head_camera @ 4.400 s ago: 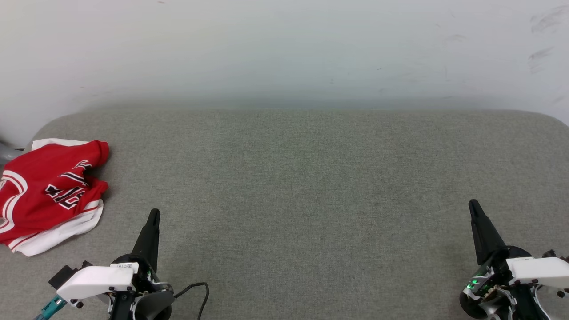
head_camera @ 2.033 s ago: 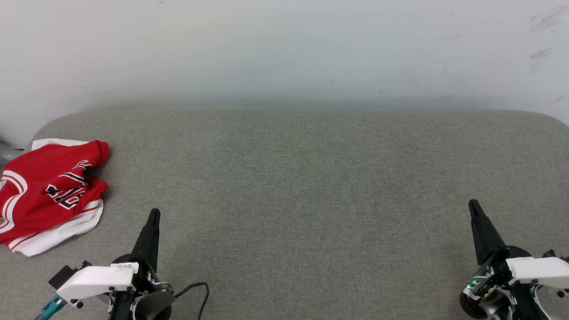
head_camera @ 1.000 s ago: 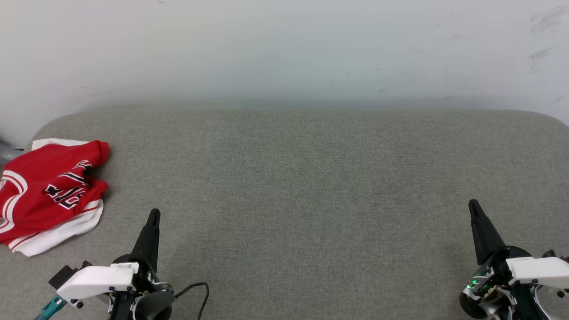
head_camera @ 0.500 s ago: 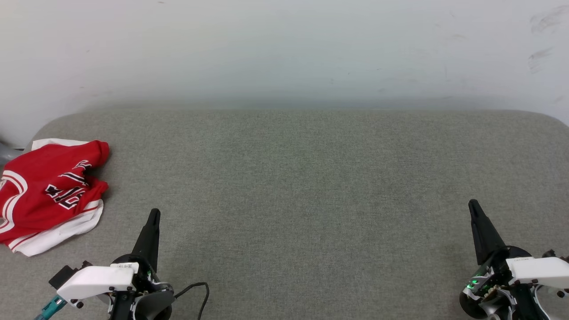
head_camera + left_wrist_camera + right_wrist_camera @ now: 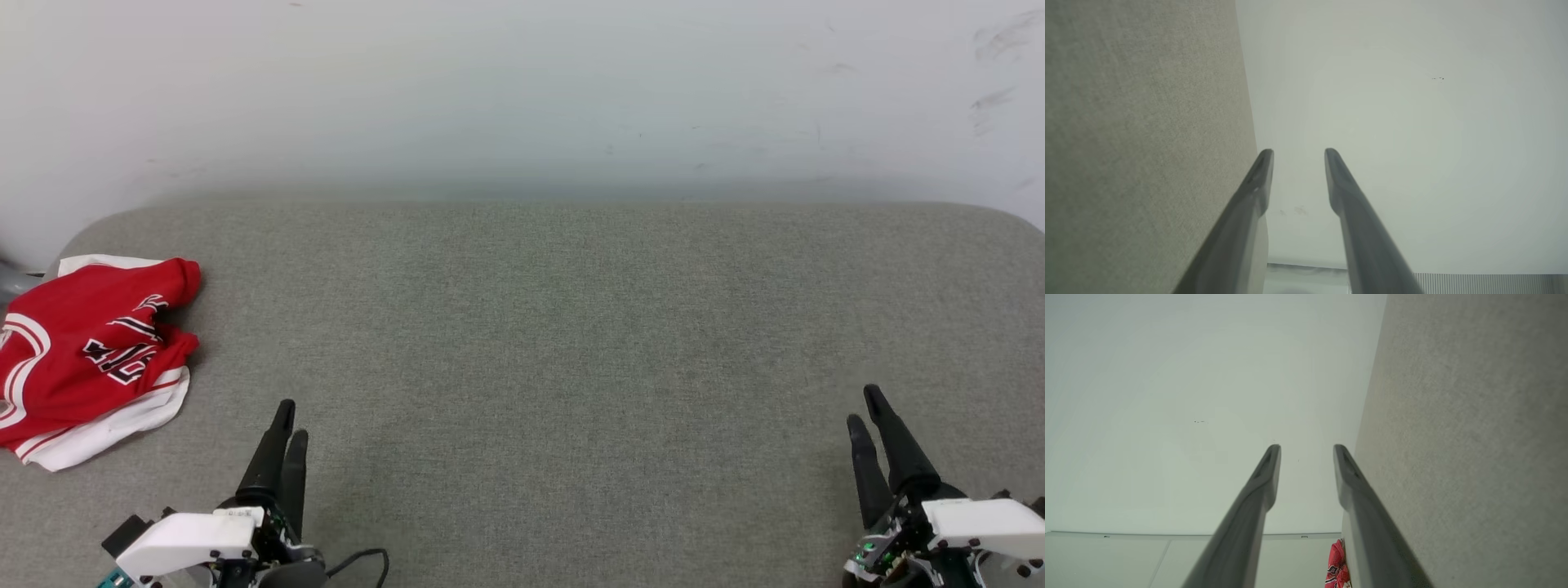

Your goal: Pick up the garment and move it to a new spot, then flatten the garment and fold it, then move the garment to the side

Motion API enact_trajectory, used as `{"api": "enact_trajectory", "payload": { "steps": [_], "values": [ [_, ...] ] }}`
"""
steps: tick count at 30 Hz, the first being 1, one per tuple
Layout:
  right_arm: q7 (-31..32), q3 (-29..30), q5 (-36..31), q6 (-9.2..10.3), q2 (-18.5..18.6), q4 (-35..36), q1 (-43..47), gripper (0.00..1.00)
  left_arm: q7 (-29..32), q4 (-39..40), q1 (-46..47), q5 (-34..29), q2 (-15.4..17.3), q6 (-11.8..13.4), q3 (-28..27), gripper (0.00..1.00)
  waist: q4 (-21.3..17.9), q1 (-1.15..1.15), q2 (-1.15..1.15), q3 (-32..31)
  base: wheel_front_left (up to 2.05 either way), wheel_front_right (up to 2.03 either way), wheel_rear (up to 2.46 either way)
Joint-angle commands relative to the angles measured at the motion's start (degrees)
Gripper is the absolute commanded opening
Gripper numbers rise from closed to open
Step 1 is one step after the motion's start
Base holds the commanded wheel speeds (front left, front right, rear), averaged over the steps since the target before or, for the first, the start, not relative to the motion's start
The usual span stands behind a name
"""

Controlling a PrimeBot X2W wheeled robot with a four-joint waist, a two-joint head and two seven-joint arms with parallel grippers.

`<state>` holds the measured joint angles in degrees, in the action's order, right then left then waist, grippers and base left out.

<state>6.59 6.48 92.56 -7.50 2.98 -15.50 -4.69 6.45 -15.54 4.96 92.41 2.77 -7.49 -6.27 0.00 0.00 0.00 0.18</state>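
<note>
Left gripper [image 5: 292,419] sits at seven o'clock on the grey fabric-covered tabletop [image 5: 555,327], its two dark fingers parted a moderate way with nothing between them. The right gripper [image 5: 863,405], at five o'clock, stands the same, parted and empty. That stance reads as readiness to grasp, with no contact made yet. The red jersey garment with white trim and black lettering [image 5: 77,351] lies crumpled in a heap at nine o'clock, against the tabletop's left edge and partly running out of the head view. It is near the left gripper, toward ten o'clock from it, and well apart from the right. The broad bare middle looks like the sensible new spot, since it gives room to spread the cloth. The pick-up is not yet begun.
</note>
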Motion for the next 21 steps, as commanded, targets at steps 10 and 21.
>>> {"api": "enact_trajectory", "payload": {
  "steps": [10,21],
  "values": [
    [-2.87,0.3,-5.34,0.0,-0.01,1.03,0.7,1.0,-2.85,1.28,-0.39,-4.49,0.01,0.01,-0.12,1.0,0.03,0.0,0.0,0.07,0.0,0.0,0.0],
    [-5.75,0.86,-18.69,0.0,-0.03,5.33,1.23,1.0,-5.71,5.7,-0.21,-17.17,0.03,3.12,0.45,1.0,0.13,0.0,0.0,0.24,0.0,0.0,0.0]
  ]
}}
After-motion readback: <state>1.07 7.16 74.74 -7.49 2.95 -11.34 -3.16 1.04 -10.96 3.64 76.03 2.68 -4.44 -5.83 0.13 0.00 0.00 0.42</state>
